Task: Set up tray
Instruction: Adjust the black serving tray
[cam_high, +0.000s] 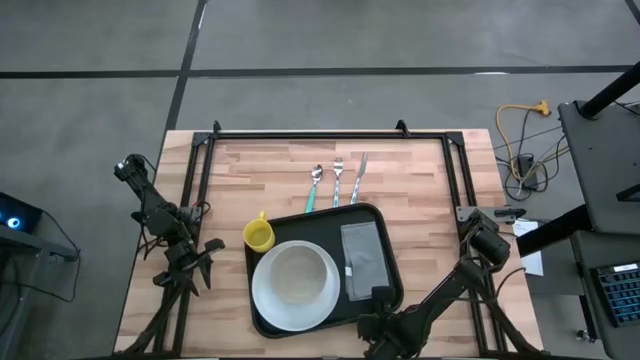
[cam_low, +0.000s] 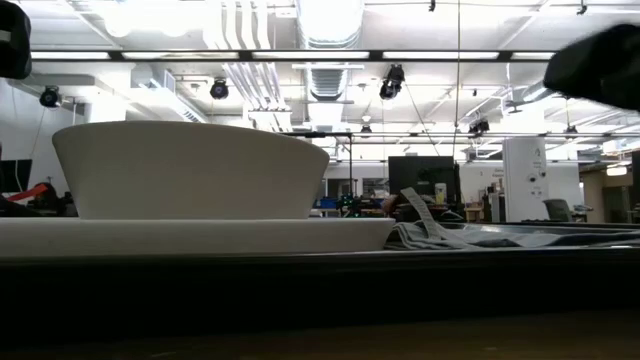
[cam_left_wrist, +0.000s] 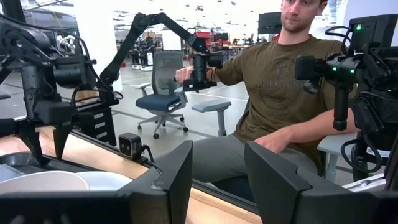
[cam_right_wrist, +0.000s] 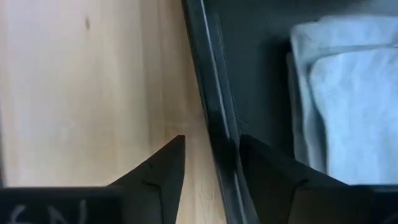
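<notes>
Even, diffuse light falls from above on the bench (cam_high: 280, 170), leaving only faint, soft shadows under the arms. In the low view, bright ceiling lights (cam_low: 330, 18) glare and wash out near the top, while the tray (cam_low: 320, 285) rim in the foreground is a dark, blurred band. The right wrist view is soft, with the napkin (cam_right_wrist: 348, 93) slightly out of focus.

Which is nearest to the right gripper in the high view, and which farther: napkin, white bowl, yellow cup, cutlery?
From the right gripper, at the tray's near right rim:
1. Napkin, tray's right side.
2. White bowl, tray's left.
3. Yellow cup, on the tray's far left corner.
4. Cutlery, beyond the tray; close to the cup's rank.
</notes>
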